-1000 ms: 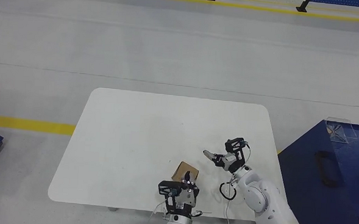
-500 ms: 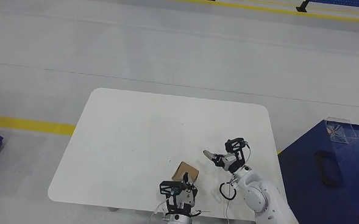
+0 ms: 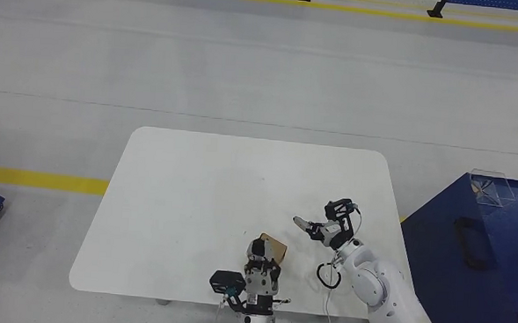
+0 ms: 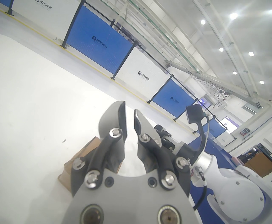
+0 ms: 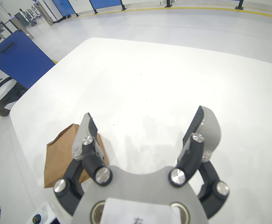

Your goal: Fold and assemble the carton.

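The carton is a brown cardboard piece on the white table. It lies close to the near edge, somewhat right of that edge's middle and well away from all four corners. In the right wrist view the carton stands up with some height, at an angle to the near edge.

The left claw sits at the carton's near side and overlaps it from above. I cannot tell whether the two touch. In the left wrist view the left claw has its fingers drawn almost together, with a thin slit between the pads and nothing in it. The fingers point up and away over the table, and the carton shows low behind them.

The right claw is just beside the carton on the side toward the right edge, and apart from it. In its own view the right claw has its fingers spread wide with nothing between them and bare table beyond. The carton shows past one finger.
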